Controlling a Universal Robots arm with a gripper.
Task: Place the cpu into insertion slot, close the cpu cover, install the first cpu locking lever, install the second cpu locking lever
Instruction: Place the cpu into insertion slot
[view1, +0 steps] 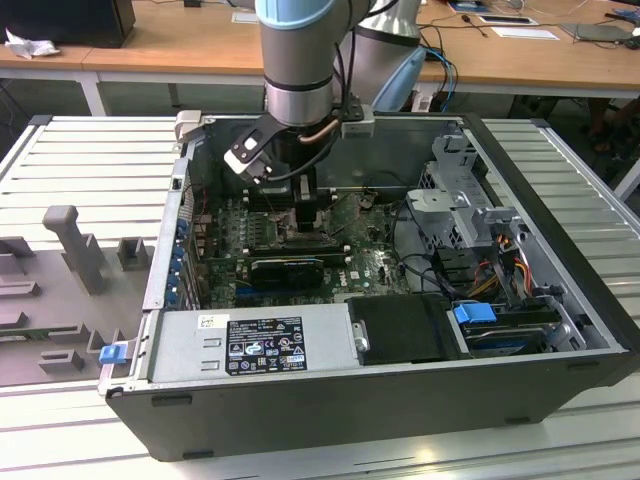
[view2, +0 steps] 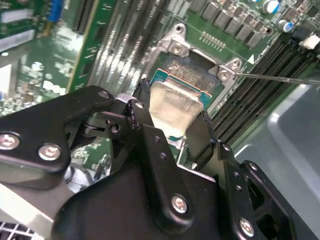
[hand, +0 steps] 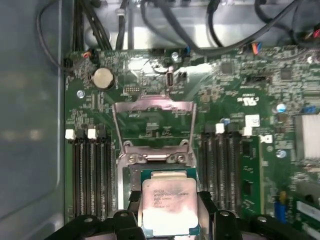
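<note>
My gripper (view2: 172, 120) is shut on the cpu (view2: 172, 102), a flat silver square with a green edge, one dark finger (view2: 201, 131) on each side. The chip sits low over the insertion slot (view2: 186, 66), whose silver rim (hand: 157, 158) frames it; whether it is seated or just above I cannot tell. The cpu cover (hand: 152, 106), a thin metal frame with a big window, lies flipped open beyond the slot on the green board. A thin wire lever (view2: 275, 78) stands out beside the socket. In the exterior view the gripper (view1: 300, 215) reaches down into the open computer case.
Black memory slots (hand: 90, 175) flank the socket on both sides (hand: 225, 170). A coin battery (hand: 103, 77) and cables (hand: 165, 20) lie beyond the cover. In the case, a power supply (view1: 255, 345) sits at the front and a drive cage (view1: 460, 200) toward the exterior view's right.
</note>
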